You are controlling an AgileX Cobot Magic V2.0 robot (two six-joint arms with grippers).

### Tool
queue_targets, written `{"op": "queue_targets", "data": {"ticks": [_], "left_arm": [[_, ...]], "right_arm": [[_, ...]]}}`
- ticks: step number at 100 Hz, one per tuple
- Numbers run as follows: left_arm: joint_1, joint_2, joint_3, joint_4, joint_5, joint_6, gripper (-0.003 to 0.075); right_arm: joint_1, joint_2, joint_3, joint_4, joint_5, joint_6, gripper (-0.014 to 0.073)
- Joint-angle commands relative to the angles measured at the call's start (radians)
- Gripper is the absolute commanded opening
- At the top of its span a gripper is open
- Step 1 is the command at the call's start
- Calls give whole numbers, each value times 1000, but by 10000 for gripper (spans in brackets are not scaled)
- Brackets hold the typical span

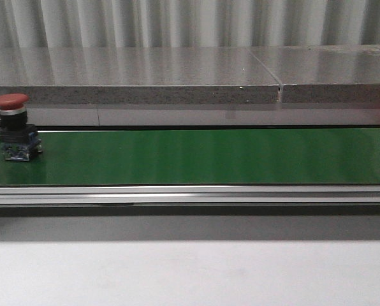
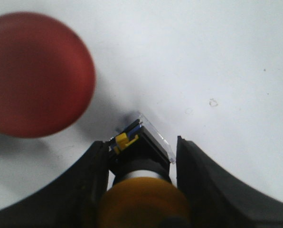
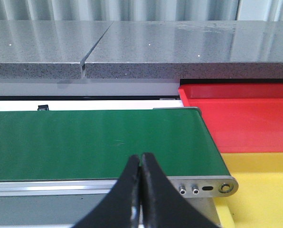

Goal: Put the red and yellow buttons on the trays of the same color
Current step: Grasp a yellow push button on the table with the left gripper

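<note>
A red button (image 1: 11,127) with a black base stands upright at the far left of the green conveyor belt (image 1: 209,156). Neither gripper shows in the front view. In the left wrist view my left gripper (image 2: 140,142) is shut on a yellow button (image 2: 141,202), cap towards the camera and black base pointing away, over a white surface. A blurred red button cap (image 2: 34,73) lies close beside it. My right gripper (image 3: 140,157) is shut and empty, hanging before the belt's end (image 3: 198,142). Past that end lie the red tray (image 3: 246,118) and the yellow tray (image 3: 260,190).
A grey stone ledge (image 1: 177,80) runs behind the belt, with a metal rail (image 1: 190,194) along the belt's front edge. A white tabletop (image 1: 190,274) spreads in front of the conveyor. The belt's end roller bracket (image 3: 205,187) borders the yellow tray.
</note>
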Motion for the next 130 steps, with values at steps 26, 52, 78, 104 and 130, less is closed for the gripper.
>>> {"op": "queue_targets", "data": {"ticks": [26,52,78,104,130], "left_arm": [[-10,-217,-90,-30,75,272,143],[-49,-385,53,51,88,352,143],[-106,-491,225,52,70,381,143],[-129,-478,291,63,63,381,143],[-133,-442,291,63,78,385,236]], "right_arm": [[1,-15,-19,-1,-77,-8,-60],[1,-15,-19,-1,-77,-8,-60],[1,-15,-19,-1,-77,-8,-60],[1,-15,-19,-1,-77,-8,-60],[1,-15,-19,-1,-77,-8,-60]]}}
